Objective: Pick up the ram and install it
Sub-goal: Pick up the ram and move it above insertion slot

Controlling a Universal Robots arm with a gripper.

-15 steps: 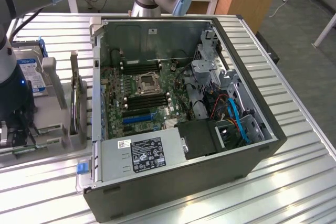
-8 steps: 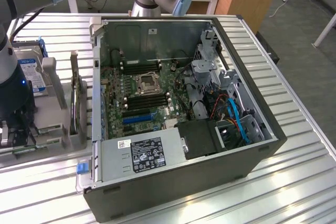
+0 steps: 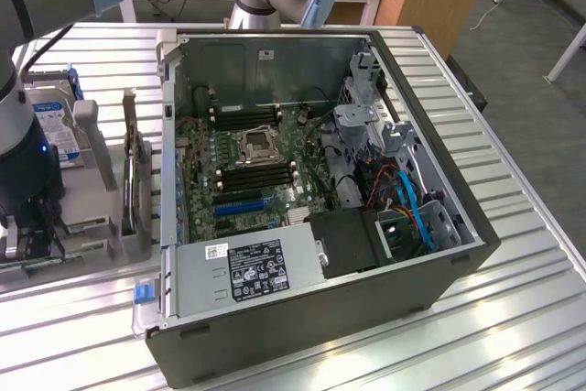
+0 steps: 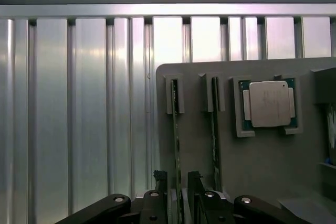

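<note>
Exterior view: black claw (image 3: pixel 33 246) low at the exterior view's left, over a grey plastic holder tray (image 3: pixel 92 226) on the ribbed aluminium desk (image 3: pixel 513 318). Open black computer case (image 3: pixel 302 336) just beside.

Wrist view: claw (image 4: pixel 177 184) spread, straddling the long thin green ram stick (image 4: pixel 176 140), not pinching. Stands on edge in its tray slot, long axis running straight away from the claw, near end between the fingers (image 4: pixel 161 184). Second green stick (image 4: pixel 215 129) alongside, square silver processor (image 4: pixel 269 103) beyond.

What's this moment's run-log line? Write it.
thin green ram stick: on edge in grey holder tray | gripper: open, straddling it | install: not done
</note>
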